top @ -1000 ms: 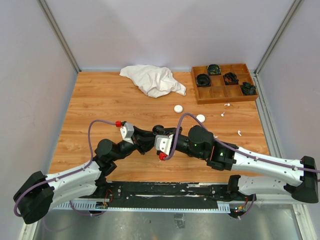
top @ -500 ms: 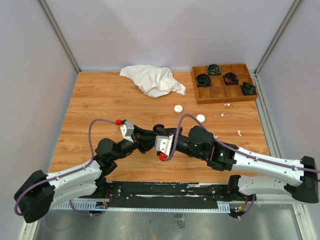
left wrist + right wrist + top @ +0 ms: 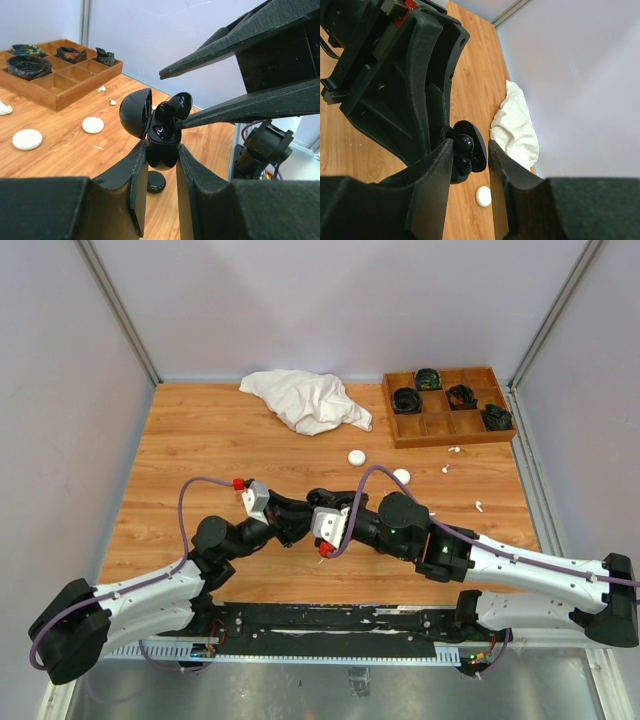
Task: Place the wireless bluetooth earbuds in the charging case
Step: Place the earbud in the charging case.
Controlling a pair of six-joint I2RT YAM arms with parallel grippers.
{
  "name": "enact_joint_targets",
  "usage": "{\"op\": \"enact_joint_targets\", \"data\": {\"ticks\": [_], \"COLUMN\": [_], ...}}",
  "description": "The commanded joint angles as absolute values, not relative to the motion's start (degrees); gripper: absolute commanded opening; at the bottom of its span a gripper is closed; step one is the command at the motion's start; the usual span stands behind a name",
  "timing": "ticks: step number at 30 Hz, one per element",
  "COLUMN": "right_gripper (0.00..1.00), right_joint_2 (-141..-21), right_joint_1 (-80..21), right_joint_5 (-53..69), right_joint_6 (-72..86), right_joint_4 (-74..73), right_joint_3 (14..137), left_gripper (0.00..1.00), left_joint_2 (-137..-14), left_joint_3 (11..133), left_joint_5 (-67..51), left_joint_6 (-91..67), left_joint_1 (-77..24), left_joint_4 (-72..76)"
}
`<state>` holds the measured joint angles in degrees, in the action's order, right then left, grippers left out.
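Your left arm [image 3: 140, 597] shows white shells along its long link, with bulky black joints. The right arm [image 3: 530, 568] matches it, white and black. You've got a purple cable [image 3: 188, 498] looping along each one, ending by a small red cap [image 3: 238, 484]. A pale grey block [image 3: 257, 501] sits on each wrist. Up close, the left gripper [image 3: 161, 150] has matte black, wedge-shaped fingers with a grainy finish. The right gripper [image 3: 471, 145] looks the same, thick at the root and tapering to thin tips.
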<state>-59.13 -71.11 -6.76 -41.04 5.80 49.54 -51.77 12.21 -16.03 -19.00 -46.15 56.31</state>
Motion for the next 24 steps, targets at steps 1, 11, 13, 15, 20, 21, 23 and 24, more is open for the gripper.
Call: {"op": "enact_joint_targets", "data": {"ticks": [1, 11, 13, 15, 20, 21, 23, 24], "right_gripper": [0.37, 0.42, 0.43, 0.43, 0.45, 0.45, 0.46, 0.47], "right_joint_2": [-58.5, -58.7, -58.8, -58.9, -57.8, -57.4, -56.4, -55.8], "right_joint_1": [-72.0, -72.0, -72.0, -72.0, -71.9, -71.9, -71.8, -71.7], "right_joint_5": [-7.3, -5.7, -5.8, -6.0, -5.9, -5.8, -5.2, -4.8], "right_joint_6": [-38.1, -34.9, -34.7, -34.3, -32.9, -32.8, -32.6, -32.3], "right_joint_4": [4.1, 1.6, 1.2, 0.9, 0.6, 0.5, -0.6, -1.3], "right_joint_3": [49.7, 50.8, 50.9, 51.1, 51.8, 51.7, 51.7, 51.7], "left_gripper": [0.0, 0.0, 0.0, 0.0, 0.0, 0.0, 0.0, 0.0], "left_joint_2": [-51.5, -51.6, -51.6, -51.6, -52.0, -52.1, -52.2, -52.3], "left_joint_3": [13.2, 12.7, 12.7, 12.7, 12.6, 12.5, 12.5, 12.6], "left_joint_5": [-15.1, -14.4, -14.4, -14.4, -14.2, -14.1, -14.0, -14.0], "left_joint_6": [-17.4, -16.6, -16.5, -16.4, -15.9, -15.8, -15.5, -15.3], "left_joint_1": [-46.2, -46.2, -46.2, -46.2, -46.3, -46.2, -46.2, -46.2], "left_joint_4": [59.3, 59.0, 59.1, 59.0, 58.9, 58.8, 58.7, 58.7]}}
